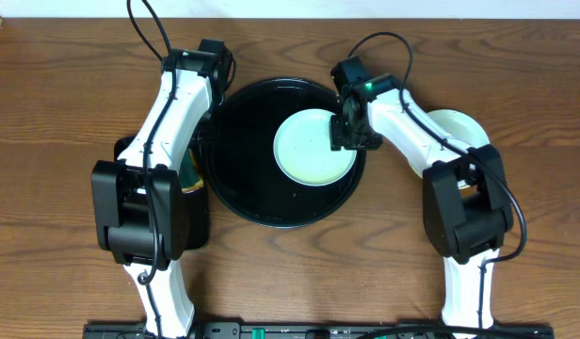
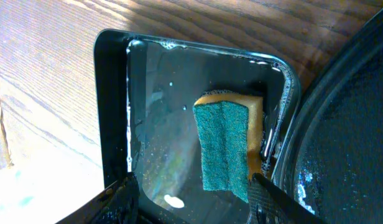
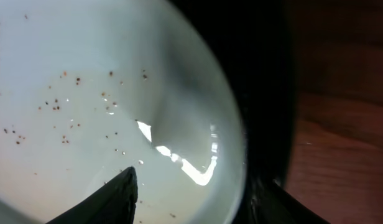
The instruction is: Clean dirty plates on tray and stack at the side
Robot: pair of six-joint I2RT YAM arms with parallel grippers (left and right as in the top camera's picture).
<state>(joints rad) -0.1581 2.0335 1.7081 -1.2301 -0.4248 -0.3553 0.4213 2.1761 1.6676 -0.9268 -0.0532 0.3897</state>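
Overhead: brown wood-grain table (image 1: 45, 141), and no room is visible beyond it. The round tray (image 1: 248, 184) is glossy black and sits mid-table toward the far edge. One pale plate (image 1: 309, 151) lies flat on the right half of the round tray, near its right rim. The right gripper (image 1: 349, 134) is over that plate's right edge. A second plate (image 1: 457, 124) lies on the bare table to the right of the round tray, partly under the right arm. The left arm (image 1: 172, 113) runs along the round tray's left side and covers what is under it (can't place its gripper from above).

Left wrist: a small tray (image 2: 114, 93), black, rectangular and wet inside, sits on the wood with its right side just beside the round tray's rim. A sponge (image 2: 226, 143), green on top of yellow, lies flat against the small tray's right wall. The left gripper (image 2: 191, 183) hangs over the small tray with its jaws apart and nothing clamped; the sponge's near end lies between them.

Right wrist: close up, the plate has brown specks and wet glare, with the black tray rim and then wood off to the right. The jaws are apart and not clamped, with one finger over the plate, the other over the black tray, and the plate's rim between them.
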